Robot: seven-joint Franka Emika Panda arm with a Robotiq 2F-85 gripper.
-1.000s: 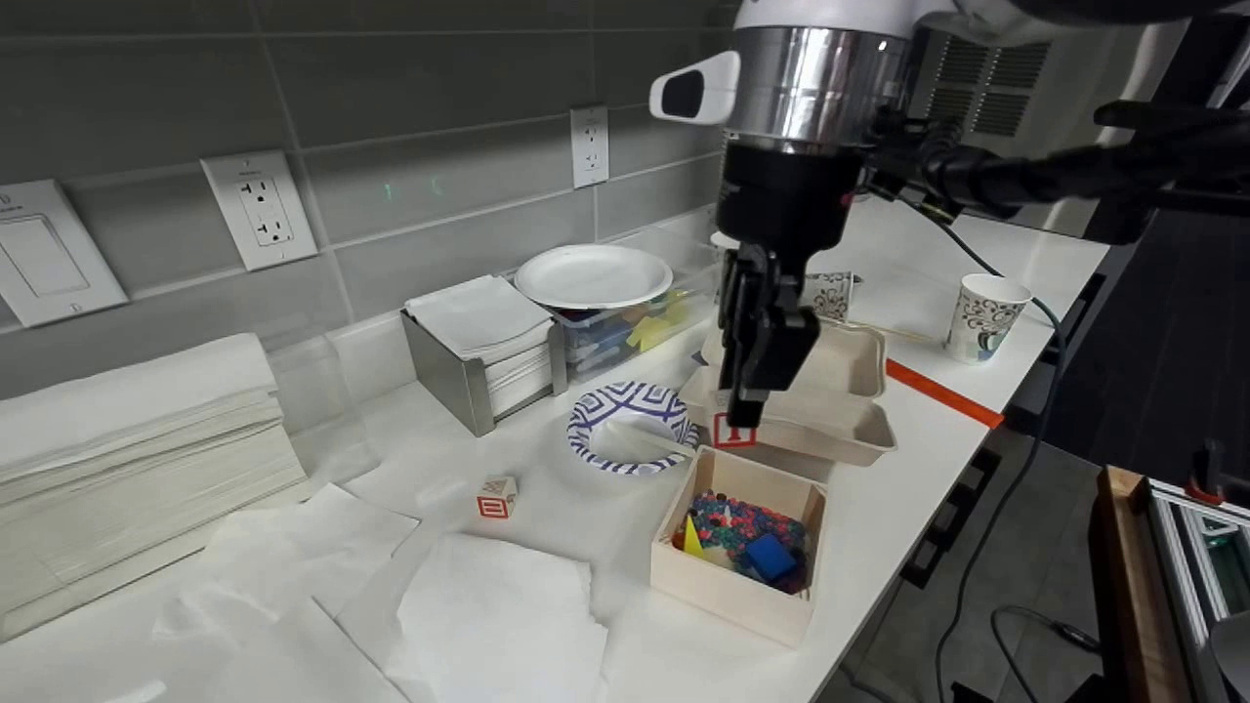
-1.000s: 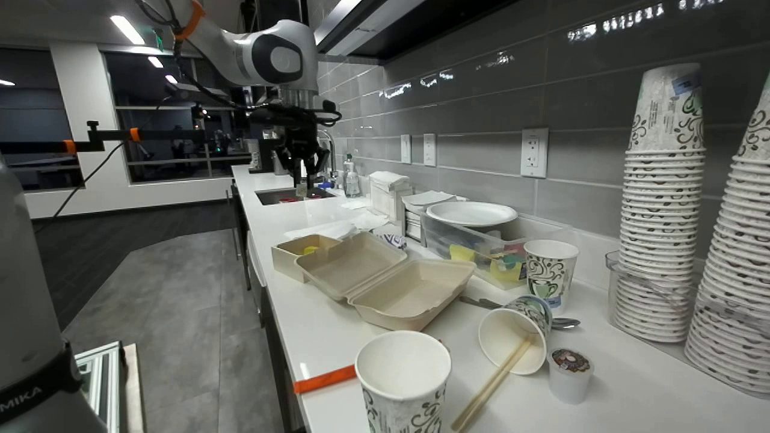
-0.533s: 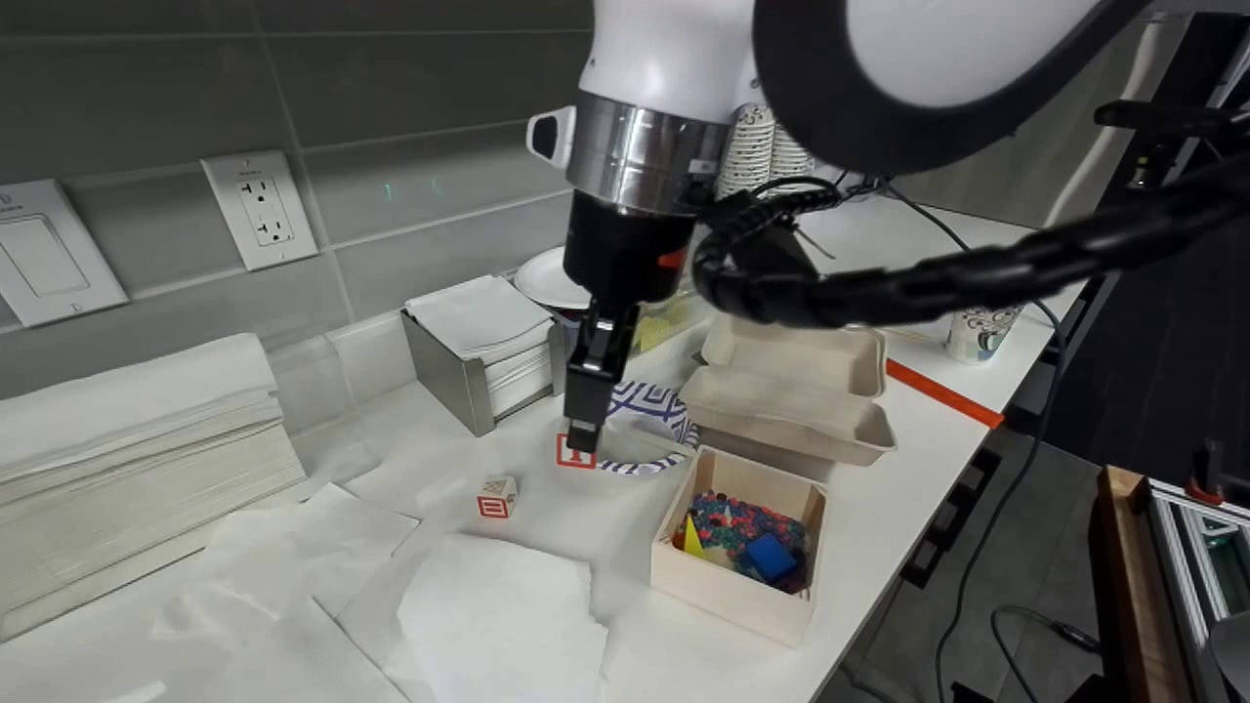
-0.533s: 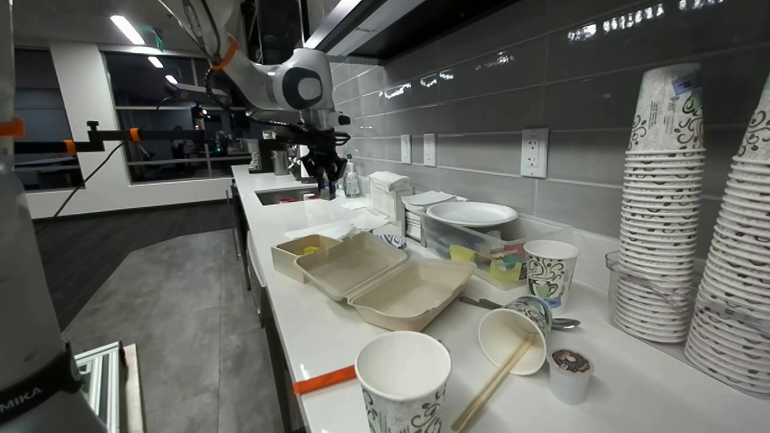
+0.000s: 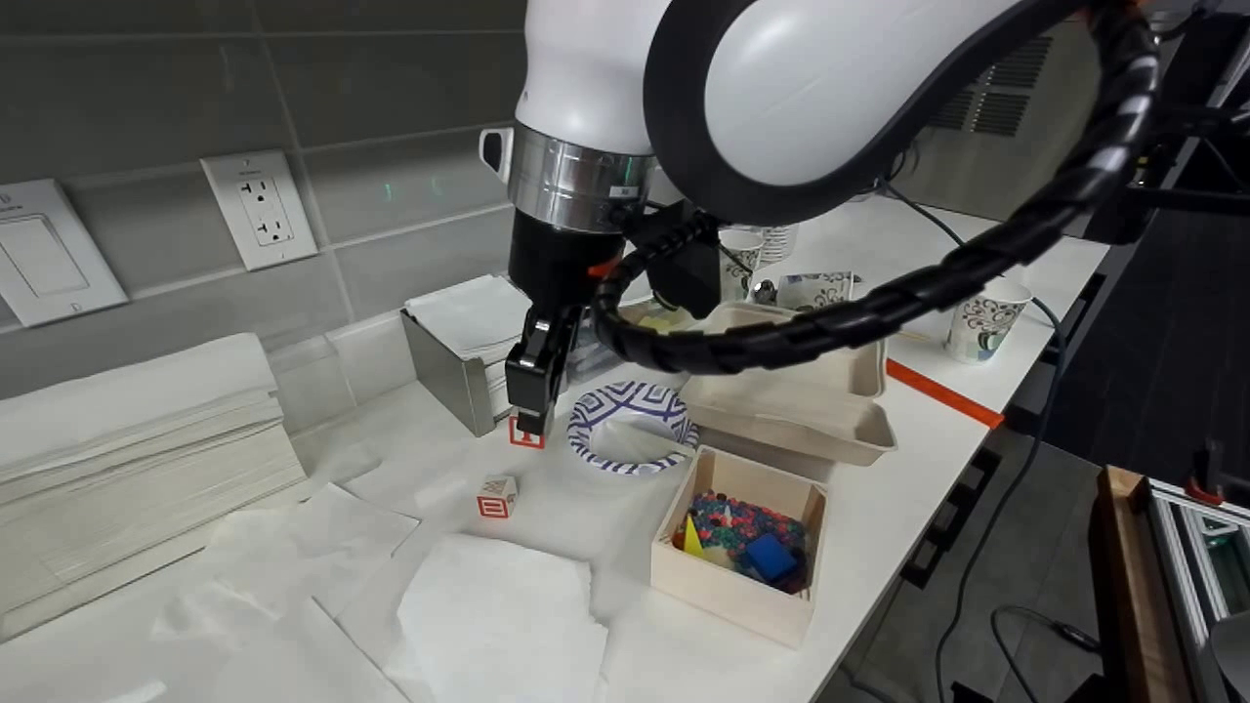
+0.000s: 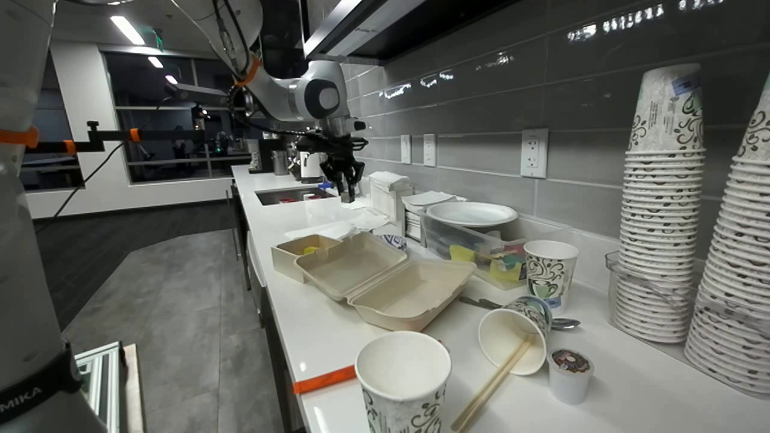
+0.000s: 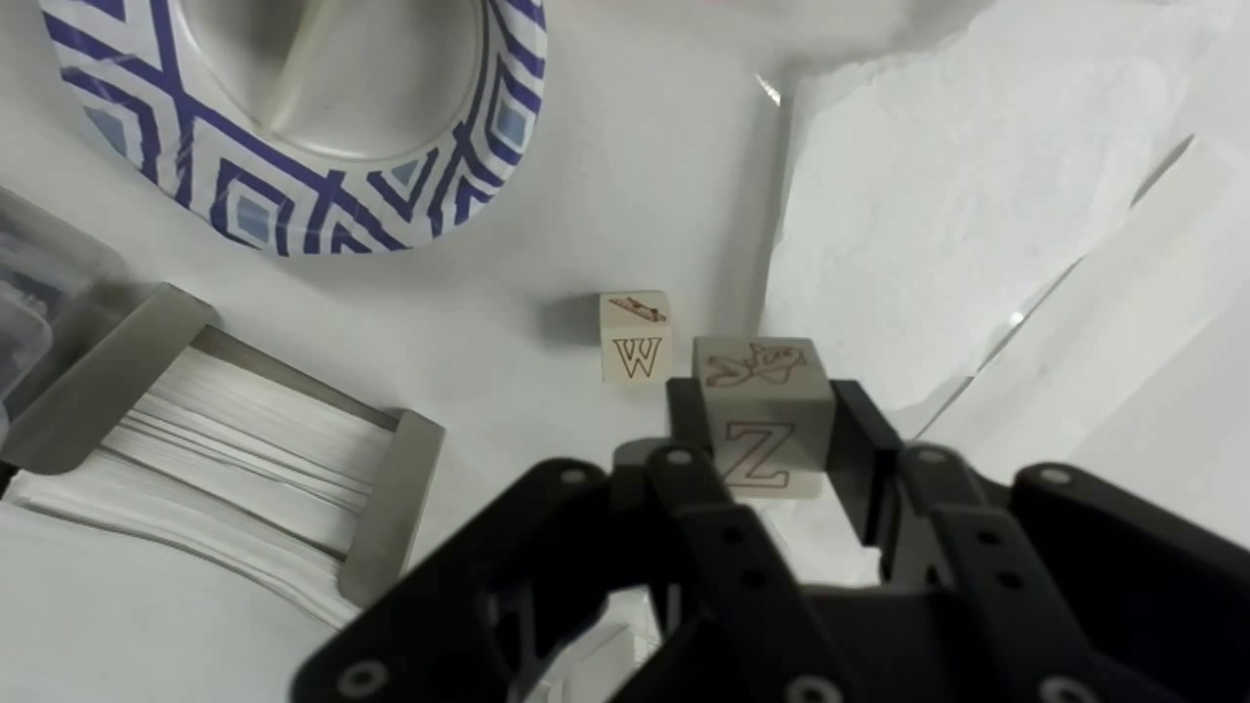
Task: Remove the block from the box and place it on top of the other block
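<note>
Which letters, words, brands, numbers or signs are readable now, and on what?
"Z": held letter block.
"W": resting letter block on the counter.
"MIKA": black band on the robot arm, perhaps cut off at the picture's edge.
Too small, blurred or partly hidden to read: red-framed marks on both blocks; print on the coffee pod, wall outlet and stacked paper cups.

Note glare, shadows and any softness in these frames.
In an exterior view, bright reflections streak the grey wall tiles; in the wrist view, the W letter block casts a soft shadow toward picture left, and the gripper looks dark and soft-edged.
</note>
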